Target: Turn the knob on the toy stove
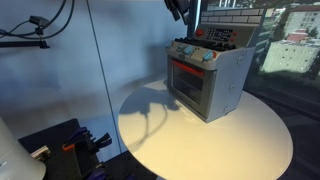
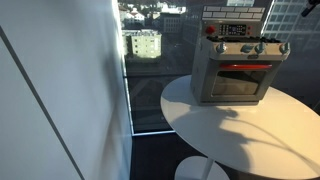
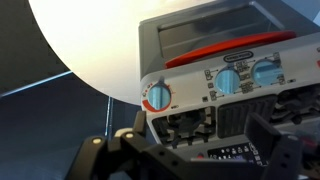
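The toy stove (image 1: 207,75) is a grey box with a red-handled glass door. It stands on the round white table (image 1: 240,140) and shows in both exterior views (image 2: 238,68). A row of blue knobs (image 1: 196,54) runs above the door. In the wrist view the stove (image 3: 215,45) fills the right part of the frame, with a red-ringed blue knob (image 3: 158,96) and two more blue knobs (image 3: 228,80) beside it. My gripper (image 3: 200,152) is open and empty. It hovers above the stove's dark burners, apart from the knobs. In an exterior view only its dark tip (image 1: 178,8) shows at the top edge.
The stove stands near the table's back edge by a window with a city view (image 2: 145,45). A blue wall (image 1: 60,80) is beside the table. Dark equipment with cables (image 1: 70,145) sits low beside the table's front edge.
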Action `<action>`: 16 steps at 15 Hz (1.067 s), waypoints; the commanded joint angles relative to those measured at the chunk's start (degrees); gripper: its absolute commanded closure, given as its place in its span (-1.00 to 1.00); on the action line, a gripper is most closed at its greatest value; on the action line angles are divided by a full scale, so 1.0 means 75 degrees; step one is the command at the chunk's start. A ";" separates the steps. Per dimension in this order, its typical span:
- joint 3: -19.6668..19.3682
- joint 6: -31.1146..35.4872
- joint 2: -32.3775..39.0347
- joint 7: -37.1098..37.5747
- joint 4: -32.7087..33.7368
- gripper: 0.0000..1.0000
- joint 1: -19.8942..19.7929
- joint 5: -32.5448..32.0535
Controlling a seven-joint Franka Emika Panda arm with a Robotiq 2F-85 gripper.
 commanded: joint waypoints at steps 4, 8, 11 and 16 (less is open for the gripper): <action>-0.0245 0.0022 0.0502 -0.0111 0.0424 -1.00 0.0098 -0.0006; -0.0260 0.0020 0.0621 -0.0118 0.0587 -1.00 0.0125 -0.0002; -0.0258 0.0190 0.0664 -0.0039 0.0572 -1.00 0.0096 -0.0107; -0.0352 0.0591 0.0806 -0.0094 0.0516 -1.00 0.0060 -0.0172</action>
